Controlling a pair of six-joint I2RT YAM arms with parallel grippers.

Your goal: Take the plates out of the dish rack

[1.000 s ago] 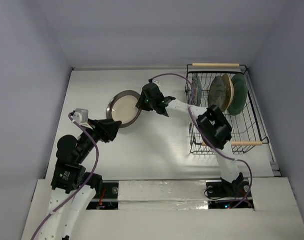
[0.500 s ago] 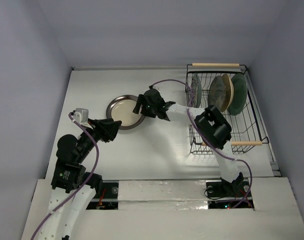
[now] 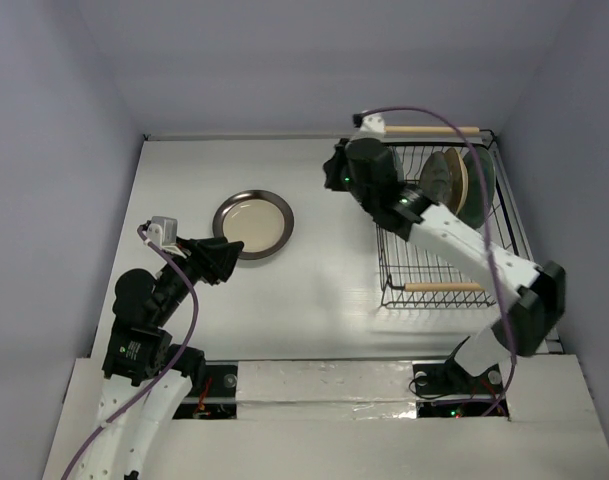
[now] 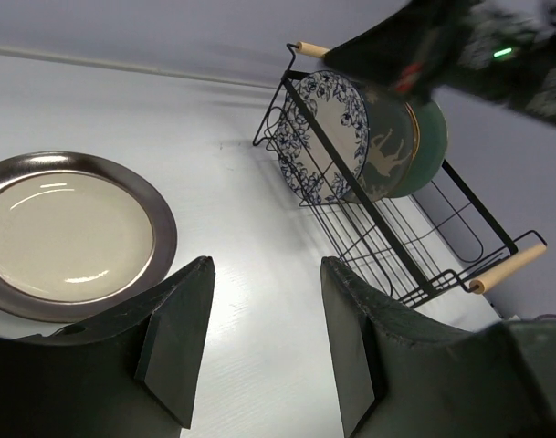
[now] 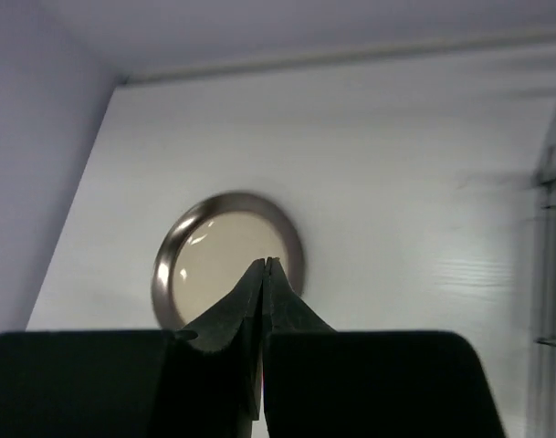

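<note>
plain white table (image 3: 314,290) boxed in by pale lilac walls (image 3: 64,120), nothing fancy. the cream plate (image 3: 252,224) with the dark rim lies flat on the table, left of centre and well apart from the dish rack (image 3: 424,262), which sits over on the right side with a wooden handle (image 3: 442,287) at each end.

standing on edge in the rack: the floral plate (image 4: 321,137) at the left end, the reindeer plate (image 4: 384,151) right behind it, and the teal plate (image 4: 424,137) furthest right. from above, a tan plate (image 3: 446,180) shows just before the teal one (the arm covers the floral one in that view).

the left gripper (image 4: 266,269) hangs just off the near edge of the cream plate with its fingers spread wide and nothing between them, not touching the plate. the right gripper (image 5: 266,265) has its fingers pressed together, tips meeting, and holds nothing. it's up in the air by the far left corner of the rack, and its own camera looks down past the tips at the cream plate on the table.
</note>
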